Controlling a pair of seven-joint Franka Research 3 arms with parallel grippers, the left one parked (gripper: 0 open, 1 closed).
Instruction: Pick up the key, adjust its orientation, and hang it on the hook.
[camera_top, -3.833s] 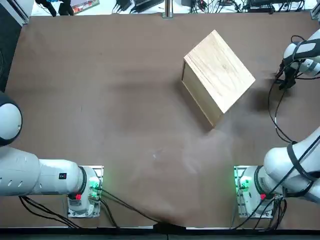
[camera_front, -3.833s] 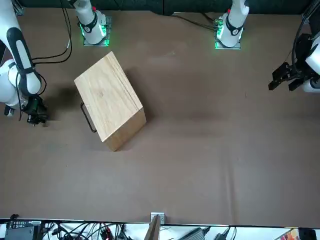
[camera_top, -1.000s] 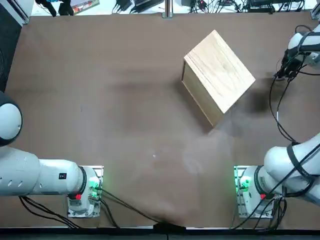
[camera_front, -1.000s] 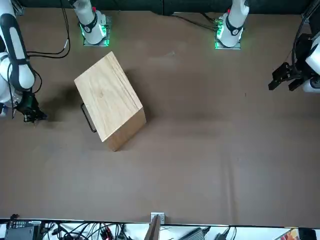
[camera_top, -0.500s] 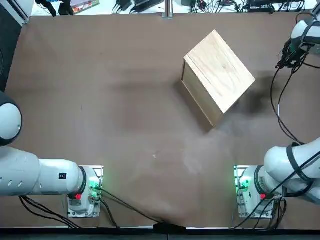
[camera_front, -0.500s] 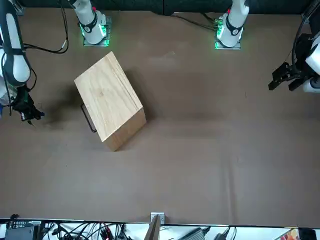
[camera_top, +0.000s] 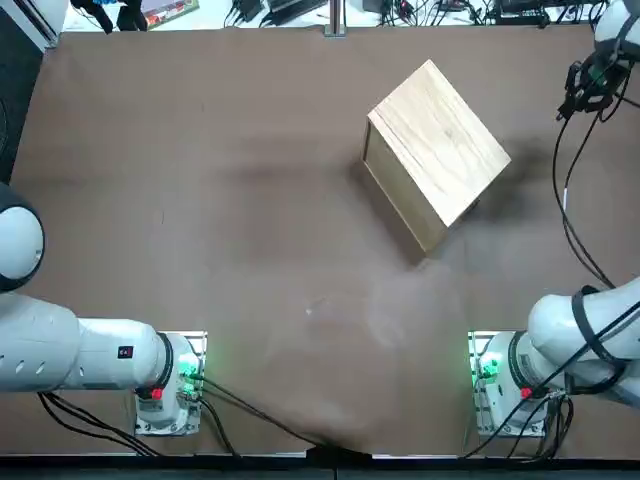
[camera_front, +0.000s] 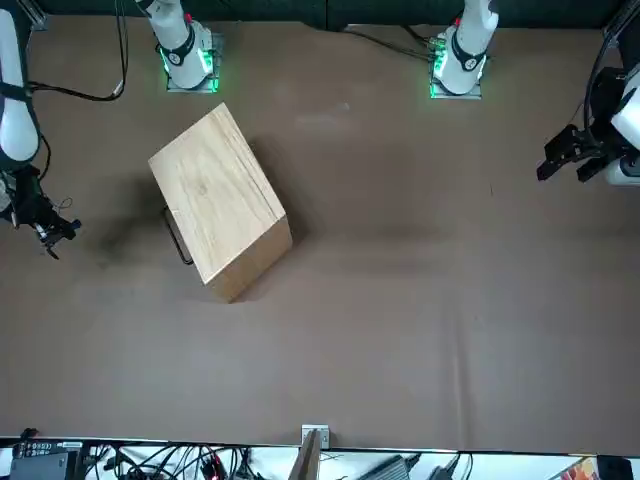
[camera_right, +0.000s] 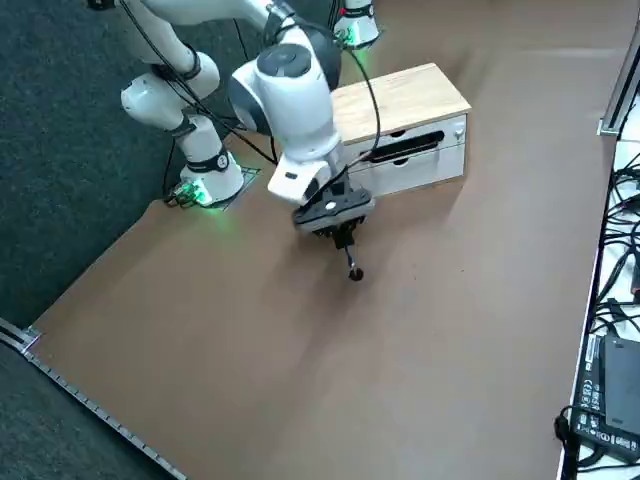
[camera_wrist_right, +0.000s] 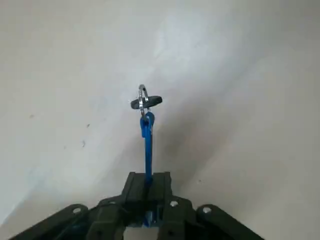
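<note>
The right claw (camera_wrist_right: 148, 181), black and two-fingered, is clenched on a small key with a slim blue head (camera_wrist_right: 148, 145), its two fingers pressed against the blue part from either side. From the blue head's free end runs a silvery metal ring (camera_wrist_right: 142, 97), and at that ring sits a small dark oblong piece (camera_wrist_right: 155, 101). The key is in the claw's grasp, pointing down and held above the brown desk (camera_top: 250, 250), at the far right of the scene; the dark piece is at its lower end, apart from the surface. The white and black right arm (camera_right: 300, 110) reaches out to this spot from its base (camera_top: 497, 385) at the near right, where a green light glows. Black cables (camera_top: 562, 190) loop beside the arm. A pale wooden box (camera_top: 438, 145) stands on the desk, right of the middle and towards the far side, turned at an angle to the desk's edges. The claw is to the right of the box, without touching it. The box's white drawer fronts (camera_right: 425, 168) face the right side of the scene, and a dark bar handle (camera_front: 177, 236) juts out from them.
</note>
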